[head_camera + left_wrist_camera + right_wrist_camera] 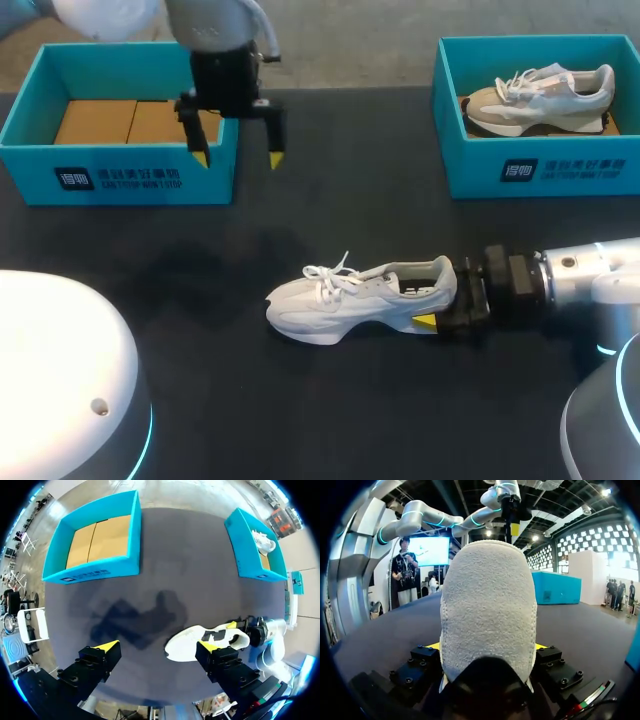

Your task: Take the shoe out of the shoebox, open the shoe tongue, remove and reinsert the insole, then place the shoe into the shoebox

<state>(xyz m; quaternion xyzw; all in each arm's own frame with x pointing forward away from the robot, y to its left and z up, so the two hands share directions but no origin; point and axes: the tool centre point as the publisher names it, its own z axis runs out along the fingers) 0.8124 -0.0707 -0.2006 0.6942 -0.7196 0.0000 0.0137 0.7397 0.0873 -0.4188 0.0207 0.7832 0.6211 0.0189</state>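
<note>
While pinching the heel of the shoe from both sides, right gripper low, just behind that heel. Shoe upright on the table, toe pointing away from that gripper. Left gripper spread wide, high and apart from the shoe. Beyond the toe, a teal box; beyond the heel, the other box with a second shoe.

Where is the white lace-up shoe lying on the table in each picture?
Head view: white lace-up shoe lies mid-table, heel in the right gripper.
Left wrist view: shoe ahead of the left gripper, by one finger.
Right wrist view: its heel sits in that gripper.
Shared landmark: the empty teal cardboard box.
</note>
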